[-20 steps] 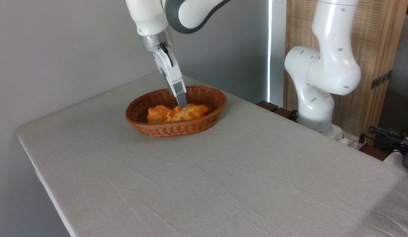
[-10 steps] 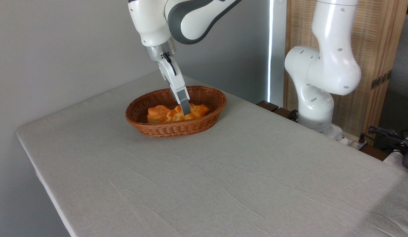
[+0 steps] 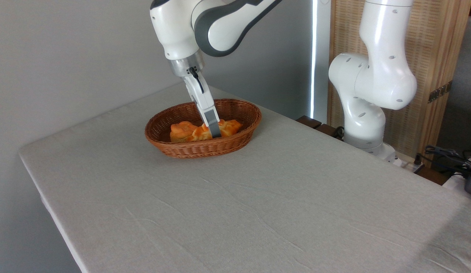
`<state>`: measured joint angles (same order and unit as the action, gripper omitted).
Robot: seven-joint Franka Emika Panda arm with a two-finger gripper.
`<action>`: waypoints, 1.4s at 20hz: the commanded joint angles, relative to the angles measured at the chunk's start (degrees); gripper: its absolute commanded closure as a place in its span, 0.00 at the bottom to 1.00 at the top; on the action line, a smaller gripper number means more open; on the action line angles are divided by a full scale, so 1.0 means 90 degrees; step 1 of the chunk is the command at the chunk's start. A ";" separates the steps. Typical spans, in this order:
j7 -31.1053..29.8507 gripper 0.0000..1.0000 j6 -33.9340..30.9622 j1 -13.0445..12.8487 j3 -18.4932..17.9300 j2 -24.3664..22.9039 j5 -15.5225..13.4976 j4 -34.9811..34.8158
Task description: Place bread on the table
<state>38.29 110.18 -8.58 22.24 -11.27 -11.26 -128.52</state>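
- The white and grey robot arm (image 3: 205, 22) reaches down from above, and its slim two-finger tool (image 3: 214, 133) dips into the oval brown wicker basket (image 3: 170, 146).
- Only one grey finger (image 3: 211, 123) shows from where I stand; it lies across the front of the long braided golden-orange bread (image 3: 227, 127), roughly at the loaf's middle.
- Any second finger is hidden behind the first one and the loaf, so I cannot tell whether the tool is clenched on the bread or released.
- The bread lies inside the basket, directly under and around the tool's tip, with its tapered end pointing right of the tool.
- Just left of the tool, touching the loaf, sits a smaller rounded orange bun (image 3: 180, 131), also in the basket.
- The basket rests on the large desk draped in wrinkled light grey-beige cloth (image 3: 258, 204), which spreads wide in front of and below the tool.
- Well to the right of the tool stands the arm's thick white base column (image 3: 372, 87), beside a pale wooden screen (image 3: 440, 53).
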 commanded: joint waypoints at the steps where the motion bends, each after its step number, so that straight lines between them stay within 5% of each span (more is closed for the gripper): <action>1: -0.0085 0.29 0.0297 0.0016 0.0068 0.0031 0.0059 -0.0163; 3: -0.0055 0.54 0.0423 0.0016 0.0117 0.0051 0.0069 -0.0163; 6: -0.0026 0.68 0.0453 0.0016 0.0117 0.0070 0.0069 -0.0163; 28: -0.0074 0.78 0.0317 0.0026 0.0146 0.0012 0.0147 0.0148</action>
<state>38.26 112.46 -8.54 23.02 -10.91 -10.54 -129.09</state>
